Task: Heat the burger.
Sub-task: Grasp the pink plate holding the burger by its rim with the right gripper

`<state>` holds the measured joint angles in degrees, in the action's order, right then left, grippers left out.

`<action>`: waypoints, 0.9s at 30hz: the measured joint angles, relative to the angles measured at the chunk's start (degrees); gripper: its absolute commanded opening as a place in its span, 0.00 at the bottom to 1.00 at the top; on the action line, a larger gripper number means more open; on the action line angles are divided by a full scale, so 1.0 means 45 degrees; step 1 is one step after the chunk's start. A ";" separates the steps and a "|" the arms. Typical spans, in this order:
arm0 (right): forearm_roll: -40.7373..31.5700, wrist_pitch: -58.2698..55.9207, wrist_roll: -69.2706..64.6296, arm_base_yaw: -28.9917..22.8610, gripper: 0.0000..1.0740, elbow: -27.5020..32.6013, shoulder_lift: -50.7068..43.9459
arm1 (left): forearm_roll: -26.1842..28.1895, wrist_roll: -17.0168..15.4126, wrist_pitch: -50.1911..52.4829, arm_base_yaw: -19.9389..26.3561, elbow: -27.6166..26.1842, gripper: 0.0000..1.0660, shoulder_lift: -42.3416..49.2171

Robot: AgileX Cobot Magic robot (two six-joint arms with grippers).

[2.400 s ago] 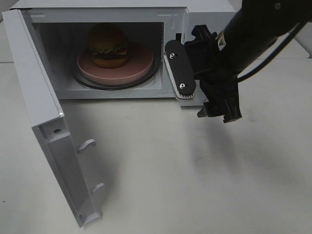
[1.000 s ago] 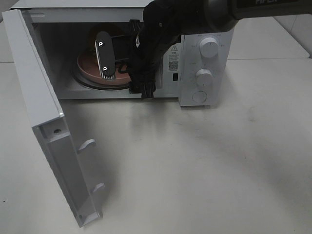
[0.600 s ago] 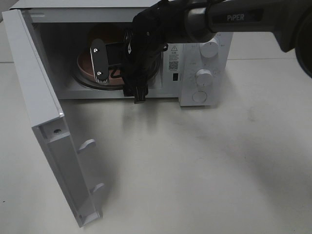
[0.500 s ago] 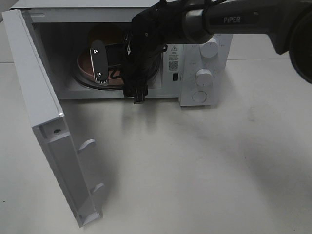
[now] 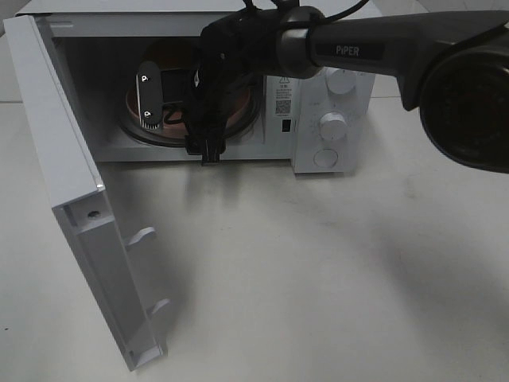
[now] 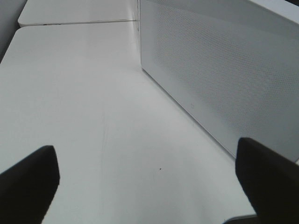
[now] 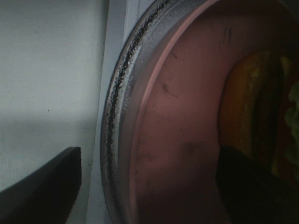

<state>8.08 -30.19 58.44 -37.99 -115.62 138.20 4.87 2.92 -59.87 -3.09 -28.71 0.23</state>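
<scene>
**Right pincer reaches into the open microwave, over the plated burger**

Nearest the high camera, the white microwave door (image 5: 75, 199) stands swung wide, its inner face with two latch hooks turned to the bare white tabletop (image 5: 318, 270). Behind the door lies the cavity of the boxy white microwave oven (image 5: 326, 103), which serves as the landmark here.

At the mouth of that cavity hangs the right pincer (image 5: 171, 103) on its black arm, reaching in from the control-knob side. Its jaws stand wide apart and hold nothing; one finger (image 5: 148, 97) shows pale-edged in front of the cavity's left half. Under it sit the clear glass turntable (image 7: 117, 126) and the round pink plate (image 7: 182, 121).

Deepest in the cavity, on that plate, is the tall round burger (image 7: 254, 116) with golden-brown bun, green lettuce and dark patty, mostly hidden by the arm from above. It appears to stand upright, its long axis vertical, bun top up; being round, it faces no particular way.

The left pincer (image 6: 145, 182) waits outside the microwave beside its perforated wall, jaws wide apart, empty.

The risk, as I judge it: the burger is already placed, so a finger brushing the bun or plate rim on withdrawal could topple it or drag the plate off-centre on the turntable. The door must still be shut; the arm could foul that.
</scene>
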 measured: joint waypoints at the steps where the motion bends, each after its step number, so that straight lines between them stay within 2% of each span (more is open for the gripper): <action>1: -0.0102 0.0000 0.0000 0.0000 0.71 -0.0127 0.0127 | 0.0000 0.0000 0.0000 0.0000 0.0000 0.91 0.0000; 7: -0.0178 -0.0025 -0.0051 0.0038 0.68 -0.0191 0.0293 | -0.0013 0.0000 0.0000 0.0000 0.0000 0.91 0.0000; 9: -0.0191 -0.0076 -0.0242 0.0064 0.54 -0.0191 0.0395 | -0.0013 0.0000 0.0000 0.0000 0.0000 0.91 0.0000; 10: -0.0191 -0.0076 -0.0242 0.0064 0.54 -0.0191 0.0395 | -0.0013 0.0000 0.0000 0.0000 0.0000 0.91 0.0000; 11: -0.0191 -0.0089 -0.0267 0.0076 0.41 -0.0191 0.0420 | -0.0013 0.0000 0.0000 0.0000 0.0000 0.91 0.0000; 12: -0.0191 -0.0089 -0.0267 0.0076 0.41 -0.0191 0.0420 | -0.0013 0.0000 0.0000 0.0000 0.0000 0.91 0.0000; 13: -0.0191 -0.0089 -0.0280 0.0076 0.34 -0.0191 0.0420 | -0.0013 0.0000 0.0000 0.0000 0.0000 0.91 0.0000; 14: -0.0229 -0.0242 -0.0280 0.0076 0.18 -0.0191 0.0420 | -0.0013 0.0000 0.0000 0.0000 0.0000 0.91 0.0000; 15: -0.0229 -0.0242 -0.0280 0.0076 0.18 -0.0191 0.0420 | -0.0013 0.0000 0.0000 0.0000 0.0000 0.91 0.0000; 17: -0.0255 -0.0509 -0.0255 0.0038 0.00 -0.0191 0.0420 | -0.0013 0.0000 0.0000 0.0000 0.0000 0.91 0.0000; 27: -0.0484 -0.0764 -0.0242 0.0000 0.00 -0.0191 0.0357 | -0.0013 0.0000 0.0000 0.0000 0.0000 0.91 0.0000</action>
<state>5.90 -33.63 57.35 -37.99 -116.48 139.80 4.81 2.92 -59.87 -3.09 -28.71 0.23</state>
